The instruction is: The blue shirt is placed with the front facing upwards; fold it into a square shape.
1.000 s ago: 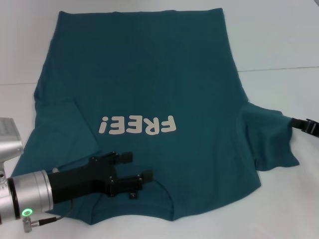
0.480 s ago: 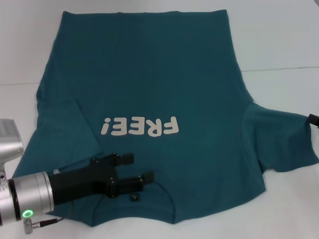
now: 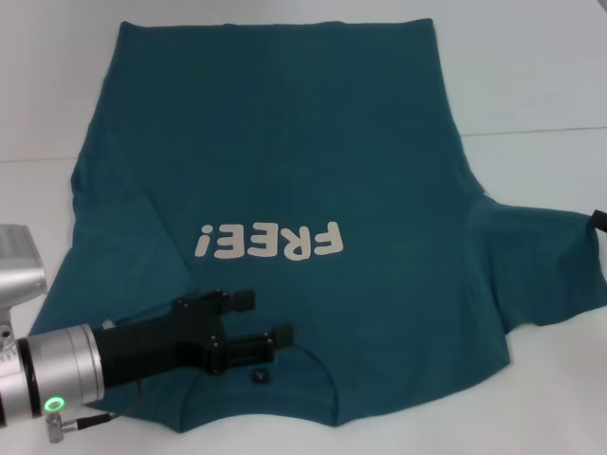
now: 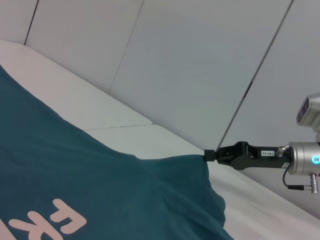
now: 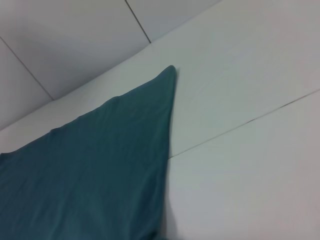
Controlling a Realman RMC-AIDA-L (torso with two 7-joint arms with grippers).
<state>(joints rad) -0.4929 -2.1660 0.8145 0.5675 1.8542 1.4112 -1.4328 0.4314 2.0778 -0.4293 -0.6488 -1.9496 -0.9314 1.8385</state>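
The blue shirt (image 3: 303, 190) is lying spread over the white table (image 3: 531, 85), filling most of the head view, front up, with the cream "FREE!" lettering (image 3: 266, 242) sitting a little below the middle of the frame and the collar running along the lower edge. Only the sleeve at the left of the frame looks folded in over the body, so the squaring work is, by my judgement, only at its start: the other sleeve, both sides and the length are all waiting to be turned in.

At the right edge of the frame, the shirt's sleeve (image 3: 545, 265) is stretching outward to the right gripper (image 4: 212, 155); in the left wrist view its jaws are pinching the sleeve's tip, closed on the cloth.

At the lower left of the head view, the left gripper (image 3: 264, 320) is hovering over the collar area beside the small dark label (image 3: 258, 377), its fingers parted and gripping nothing.
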